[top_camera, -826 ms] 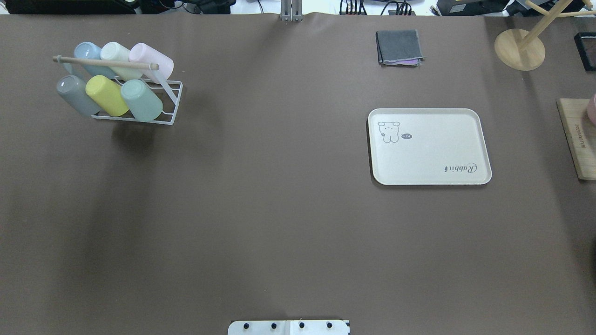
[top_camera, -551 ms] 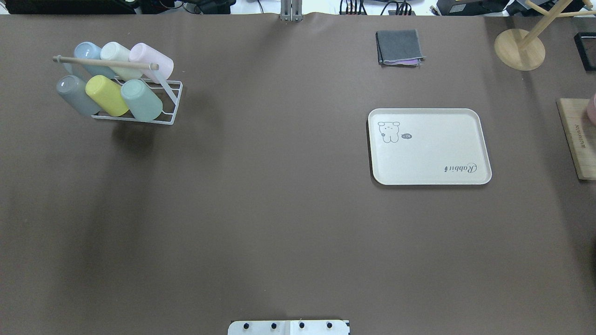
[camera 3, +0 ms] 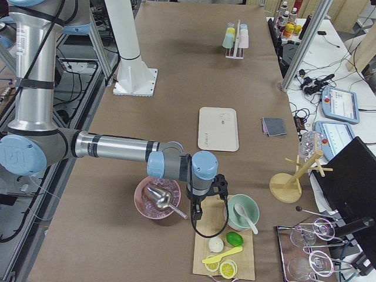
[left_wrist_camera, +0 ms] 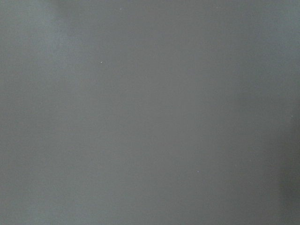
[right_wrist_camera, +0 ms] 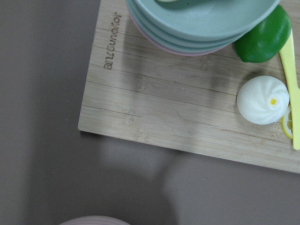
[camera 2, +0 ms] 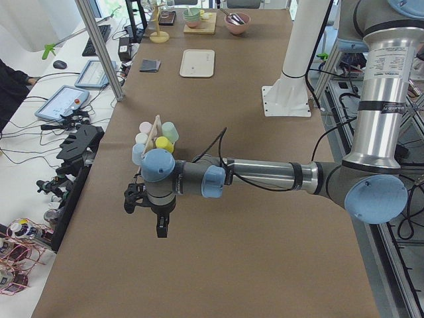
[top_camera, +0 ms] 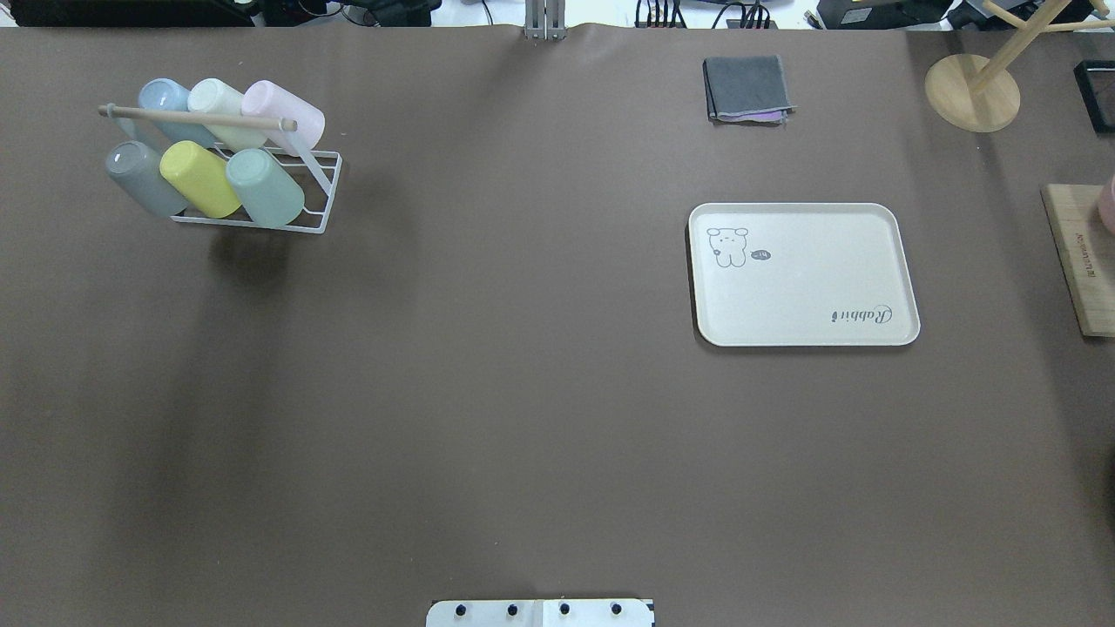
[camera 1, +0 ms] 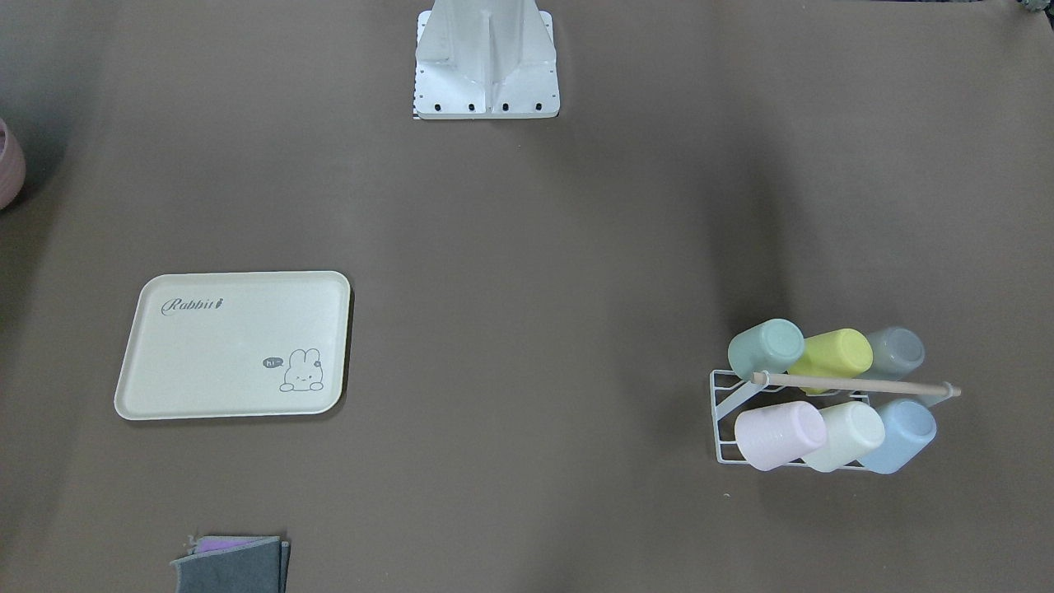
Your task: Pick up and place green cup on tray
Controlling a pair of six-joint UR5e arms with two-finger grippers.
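Observation:
The green cup is a pale mint tumbler lying tilted in a white wire rack at the table's far left, beside a yellow cup and a grey cup. It also shows in the front-facing view and the exterior left view. The cream tray with a bunny drawing lies flat at centre right and bears nothing; it shows in the front-facing view too. My left gripper hangs over bare table, on the near side of the rack. My right gripper hangs over a wooden board. I cannot tell whether either is open or shut.
The rack also holds pink, cream and light blue cups. A folded grey cloth lies beyond the tray. A wooden stand and a wooden board with bowls, a lime and a bun sit at the right. A pink bowl stands beside the board.

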